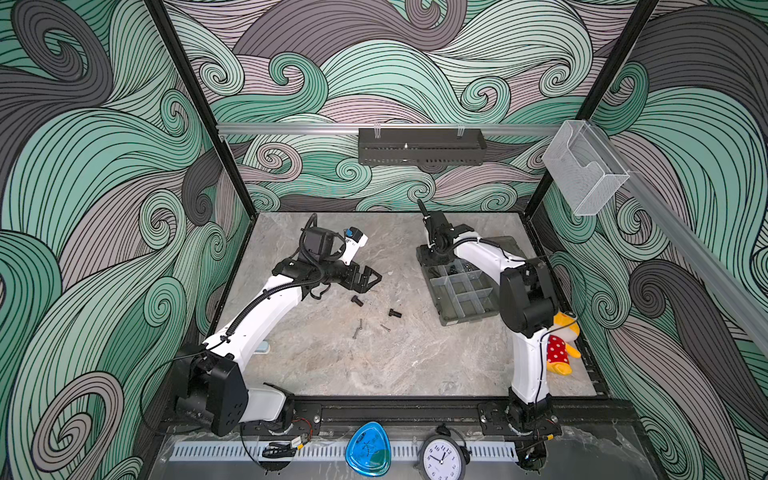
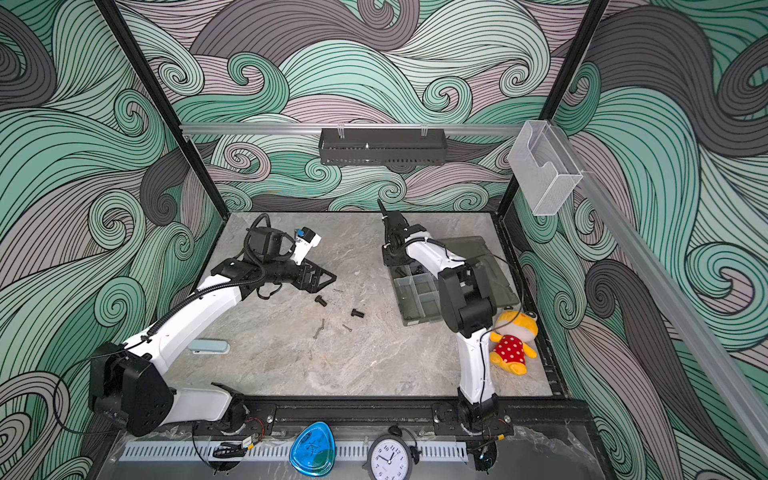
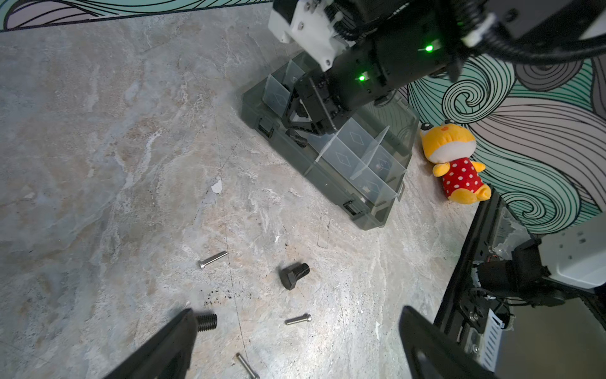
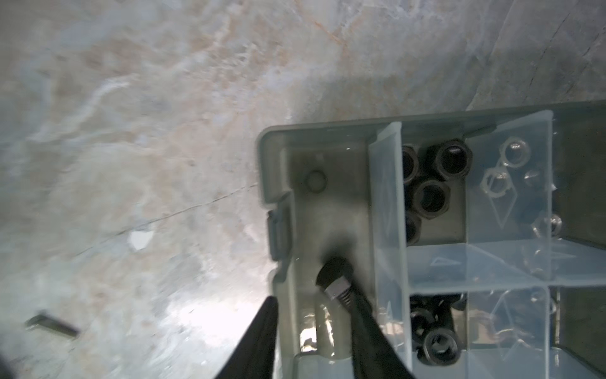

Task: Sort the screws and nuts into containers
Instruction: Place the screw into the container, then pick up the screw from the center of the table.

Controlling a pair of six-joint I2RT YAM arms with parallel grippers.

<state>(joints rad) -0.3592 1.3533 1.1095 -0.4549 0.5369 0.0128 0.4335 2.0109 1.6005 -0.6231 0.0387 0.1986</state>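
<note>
The smoky-grey organiser box (image 1: pixel 461 291) lies open at the right of the table, its containers divided by light-grey walls. My right gripper (image 4: pixel 314 302) points down into its far corner compartment, jaws apart. A black bolt (image 4: pixel 334 275) lies in that compartment against one finger. Black hex nuts (image 4: pixel 429 195) fill neighbouring containers, and pale nuts (image 4: pixel 513 152) show behind a divider. My left gripper (image 3: pixel 295 328) hangs open over loose screws: a black bolt (image 3: pixel 294 275), a second bolt (image 3: pixel 207 321) half hidden by a finger, and silver screws (image 3: pixel 297 319) (image 3: pixel 212 259).
A yellow plush toy (image 1: pixel 561 345) in a red dotted dress lies by the right arm's base. A pale blue stapler-like object (image 2: pixel 208 347) sits beside the left arm. A black perforated tray (image 1: pixel 422 145) and a clear holder (image 1: pixel 584 170) hang on the walls.
</note>
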